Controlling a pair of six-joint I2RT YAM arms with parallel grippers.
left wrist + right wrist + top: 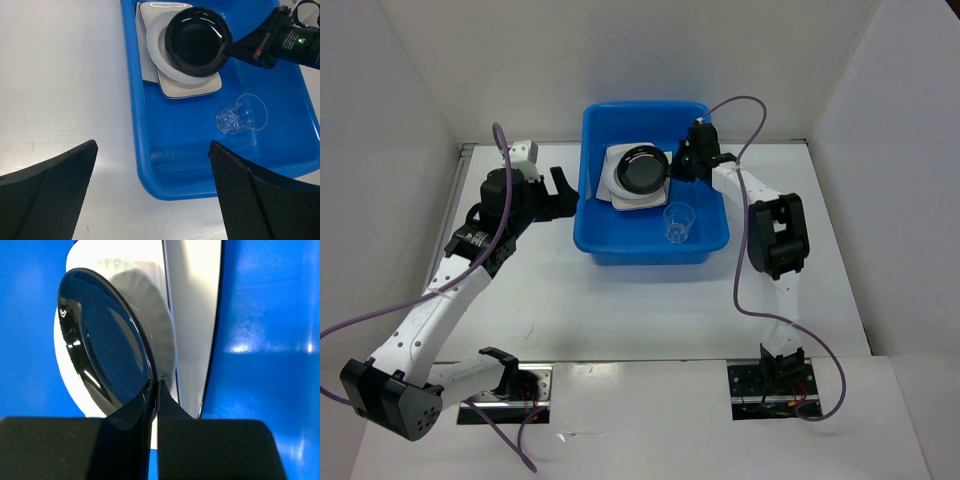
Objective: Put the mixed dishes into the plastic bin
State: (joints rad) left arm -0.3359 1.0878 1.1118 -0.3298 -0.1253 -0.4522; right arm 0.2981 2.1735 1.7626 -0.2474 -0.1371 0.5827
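top: right claw (678, 166) pinches small black round plate (643, 170) by its rim, inside plastic bin (650, 252) | left wrist: left claw (153, 145) wide open, empty, above bench (60, 75) beside bin | right wrist: plate over translucent round dish (156, 325); judge: release only once it sits flat.

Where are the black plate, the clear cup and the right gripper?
black plate (198, 41): left wrist view, centre of its well.
clear cup (242, 114): left wrist view, middle of its body.
right gripper (154, 389): right wrist view, between fingertips pinching the plate's rim.
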